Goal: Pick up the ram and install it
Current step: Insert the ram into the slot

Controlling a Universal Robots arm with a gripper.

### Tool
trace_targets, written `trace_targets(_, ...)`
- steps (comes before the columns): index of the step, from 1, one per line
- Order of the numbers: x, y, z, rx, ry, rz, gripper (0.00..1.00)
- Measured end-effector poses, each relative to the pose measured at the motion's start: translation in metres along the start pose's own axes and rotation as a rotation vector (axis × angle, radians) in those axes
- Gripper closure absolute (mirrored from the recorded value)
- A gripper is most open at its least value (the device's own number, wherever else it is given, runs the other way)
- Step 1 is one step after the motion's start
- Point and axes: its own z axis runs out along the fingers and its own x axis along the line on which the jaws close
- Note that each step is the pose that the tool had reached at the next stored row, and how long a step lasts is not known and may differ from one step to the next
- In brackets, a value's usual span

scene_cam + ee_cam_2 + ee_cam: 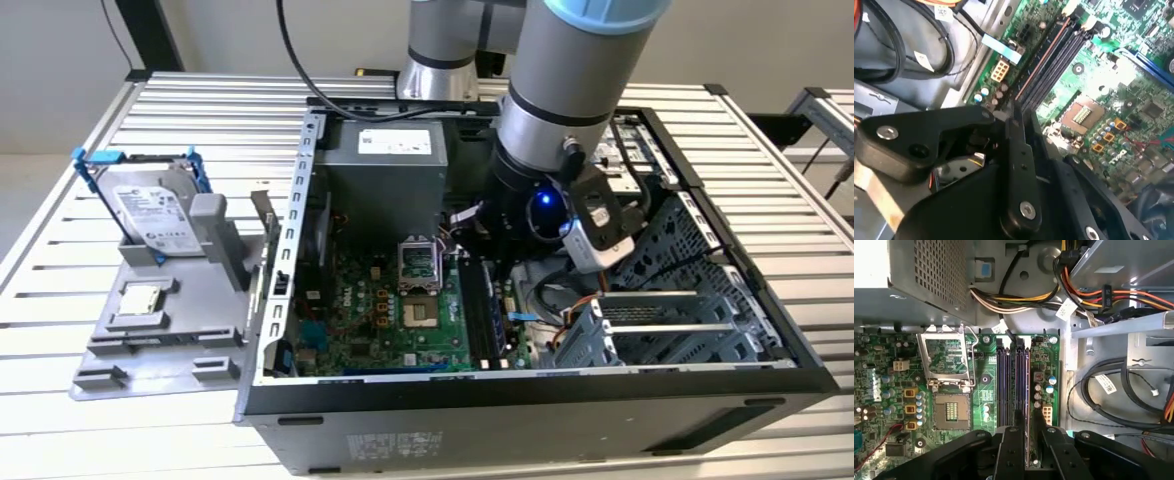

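- The pincer, closed on the ram, holds it edge-down over the motherboard's slots
- Best kept square to its slot, pressed evenly

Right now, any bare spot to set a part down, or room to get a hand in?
Free: slatted table behind the hard drive, and its strip right of the case in the exterior view. Crowded: inside the case, the arm's hand sits over the memory slots, cables alongside.
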Motion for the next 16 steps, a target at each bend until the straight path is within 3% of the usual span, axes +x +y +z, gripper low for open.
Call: trace_targets(16, 0.0000, 0.0000, 0.0000, 0.0035, 0.0000, 0.000, 1.00)
